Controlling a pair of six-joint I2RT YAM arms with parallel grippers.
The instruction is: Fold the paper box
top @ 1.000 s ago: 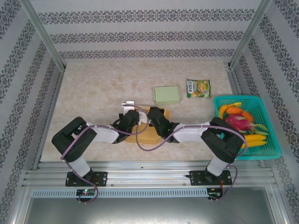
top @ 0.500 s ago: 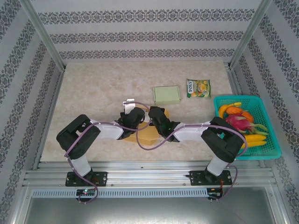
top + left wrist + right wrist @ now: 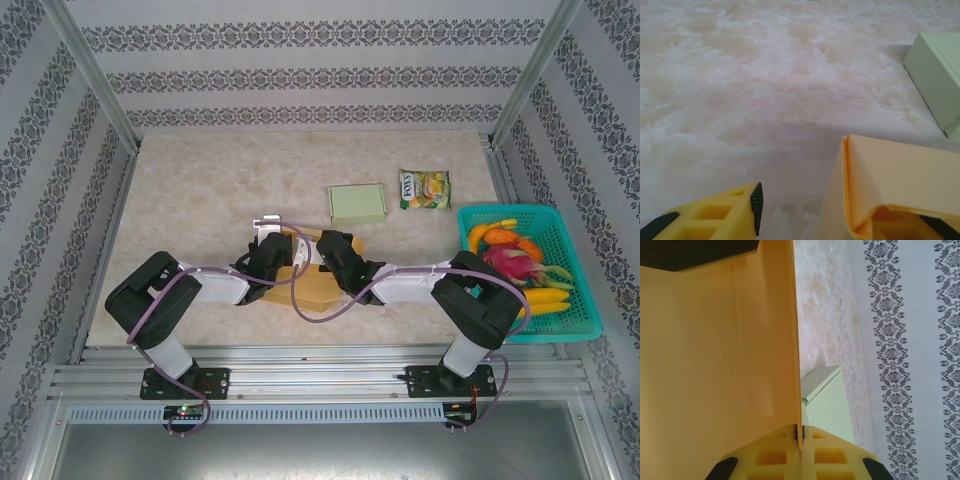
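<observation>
"Yellow paper between your two arms: is that the paper box (image 3: 322, 290)?"

"Yes. It lies on the bench (image 3: 200, 190) near the middle, a little toward the near edge, and both my tools are at its far part. My right tool (image 3: 799, 434) is clenched on it. From the right wrist I see the two yellow fingers (image 3: 782, 440) pressed together on the thin edge of one panel (image 3: 715, 365), which takes up the left half of that view."

"And the left one?"

"My left tool (image 3: 822, 215) is released, its jaws standing wide apart. One finger hangs bare over the bench at the lower left of the wrist view. The other is tucked under a folded flap (image 3: 900, 175) of the box, and the paper drapes over it."

"What else stands on the bench?"

"A pale green box (image 3: 357, 203) sits just beyond the paper box, near it but not touching. A snack packet (image 3: 425, 188) lies to the right of that. At the right edge is a teal basket (image 3: 535, 222) holding fruit (image 3: 510, 262), well apart from my tools."
</observation>
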